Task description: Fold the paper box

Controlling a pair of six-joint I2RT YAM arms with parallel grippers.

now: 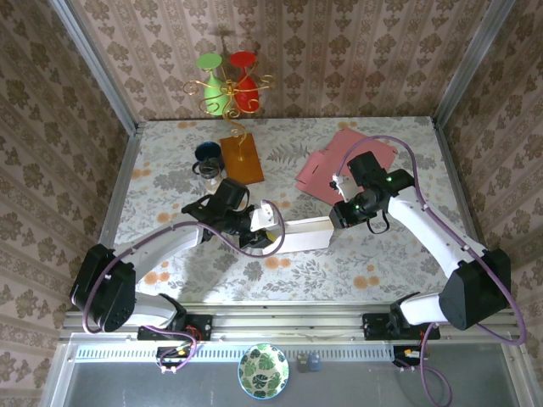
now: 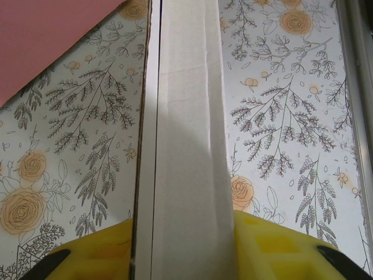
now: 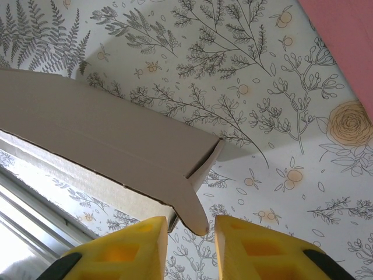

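Note:
The paper box point(image 1: 301, 235) is a long white carton lying across the middle of the table. My left gripper point(image 1: 270, 222) is shut on its left end. In the left wrist view the box point(image 2: 186, 146) runs straight away from the camera, and the left gripper point(image 2: 183, 256) has a yellow pad pressed against each side. My right gripper point(image 1: 337, 214) is at the box's right end. In the right wrist view a rounded end flap point(image 3: 195, 207) of the box point(image 3: 99, 134) pokes between the fingers point(image 3: 122, 251) of the right gripper point(image 3: 191, 251). The jaws stand apart, with gaps beside the flap.
A pink sheet point(image 1: 344, 165) lies at the back right, close behind my right arm. An orange card point(image 1: 242, 158) and a dark cup point(image 1: 208, 155) sit at the back left. A gold stand with green and red cups point(image 1: 225, 80) is by the far wall.

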